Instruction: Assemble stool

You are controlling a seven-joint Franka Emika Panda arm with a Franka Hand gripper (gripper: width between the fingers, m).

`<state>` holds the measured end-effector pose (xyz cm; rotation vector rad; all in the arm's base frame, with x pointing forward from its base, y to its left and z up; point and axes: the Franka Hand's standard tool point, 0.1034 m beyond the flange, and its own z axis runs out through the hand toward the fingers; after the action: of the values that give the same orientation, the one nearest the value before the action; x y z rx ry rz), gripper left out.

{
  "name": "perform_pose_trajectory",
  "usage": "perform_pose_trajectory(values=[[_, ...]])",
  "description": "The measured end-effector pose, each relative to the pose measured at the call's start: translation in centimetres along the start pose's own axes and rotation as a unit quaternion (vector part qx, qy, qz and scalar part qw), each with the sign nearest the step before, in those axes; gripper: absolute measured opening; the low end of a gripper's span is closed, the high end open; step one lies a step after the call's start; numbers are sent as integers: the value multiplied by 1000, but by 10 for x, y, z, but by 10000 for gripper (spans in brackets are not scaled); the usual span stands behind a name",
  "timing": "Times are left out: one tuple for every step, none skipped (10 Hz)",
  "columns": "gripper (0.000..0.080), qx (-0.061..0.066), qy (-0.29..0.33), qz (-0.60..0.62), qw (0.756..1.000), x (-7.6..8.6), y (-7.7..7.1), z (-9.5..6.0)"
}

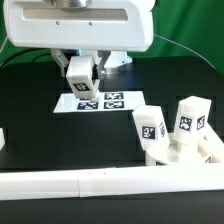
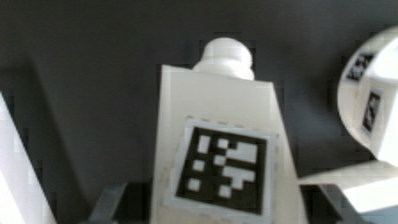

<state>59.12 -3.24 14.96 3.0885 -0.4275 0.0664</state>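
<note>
Transport seems the step in hand: end effector [image 1: 80,66], closed on a tagged stool leg [image 1: 80,78] at 11 o'clock by the marker board [image 1: 112,103], must next align its peg with the seat disc [image 1: 190,152] at 4 o'clock.

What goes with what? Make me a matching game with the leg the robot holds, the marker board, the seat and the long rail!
Things: 1 leg; 2 marker board; 3 seat; 4 rail.
Places: A across the exterior view's bottom; B held up in the air; C exterior view's right; D lying flat, mid-picture.
Pairs: 1-B, 2-D, 3-C, 4-A.
</note>
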Motion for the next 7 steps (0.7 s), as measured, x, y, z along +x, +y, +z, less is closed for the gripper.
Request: perform_pose_trajectory(values=[[324,-14,35,-26,999,2,-24,-9],[324,-29,72,-53,996,3,-42,-8],[324,-31,95,-67,993,1,-51,1],[324,-32,113,-70,991,-1,-55,9],[324,-24,152,-60,986,-7,-46,20],[324,-21,161,-65,985,-13,-49,23],[324,-12,190,-70,979,-8,-53,20]])
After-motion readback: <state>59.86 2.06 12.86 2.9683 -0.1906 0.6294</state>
